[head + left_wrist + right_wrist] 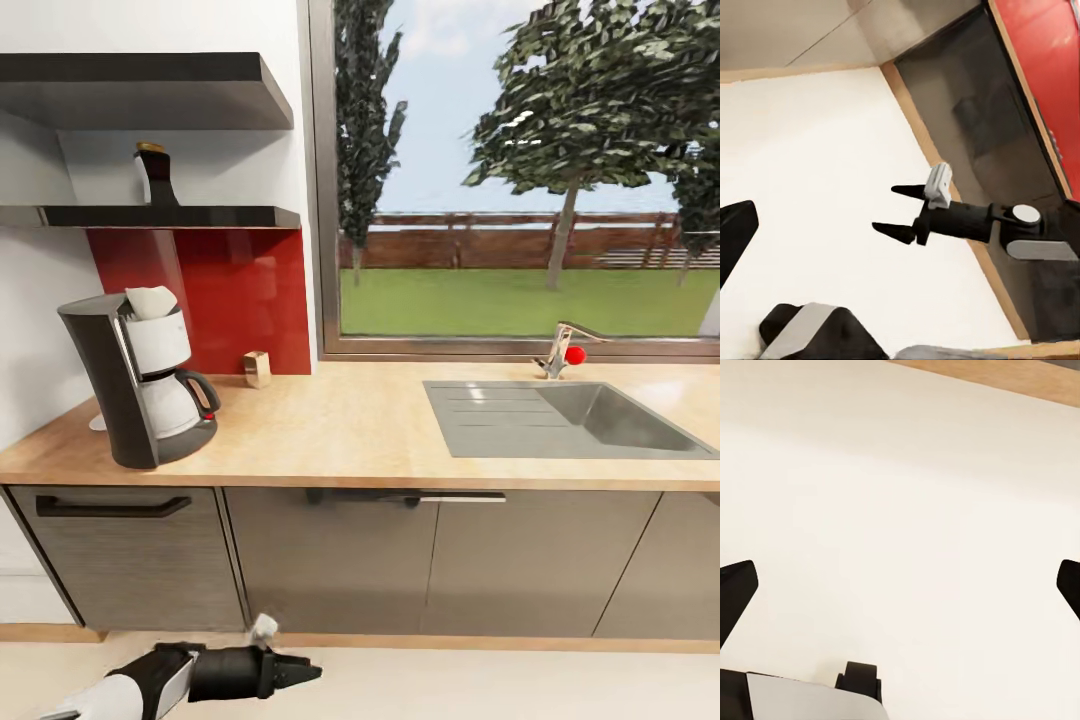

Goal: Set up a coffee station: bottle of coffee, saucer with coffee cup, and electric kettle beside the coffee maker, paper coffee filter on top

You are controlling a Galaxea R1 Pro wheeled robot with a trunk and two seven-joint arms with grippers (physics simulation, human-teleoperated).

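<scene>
The black and white coffee maker (140, 385) stands at the left end of the wooden countertop (330, 430). A white paper filter (150, 300) rests on its top. The dark bottle of coffee (155, 175) stands on the lower wall shelf (200, 216) above it. A white edge (97, 423) peeks out behind the maker's base. My left gripper (300, 672) hangs low over the floor in front of the cabinets, open and empty; one of its fingers (736, 232) shows in the left wrist view. My right gripper (889, 208) (900, 585) is open over the pale floor, holding nothing.
A small wooden block (257, 368) sits against the red backsplash. A steel sink (600, 415) with a faucet (565, 350) lies at the right under the window. Grey cabinet fronts (330, 560) run under the counter, with bare worktop between maker and sink.
</scene>
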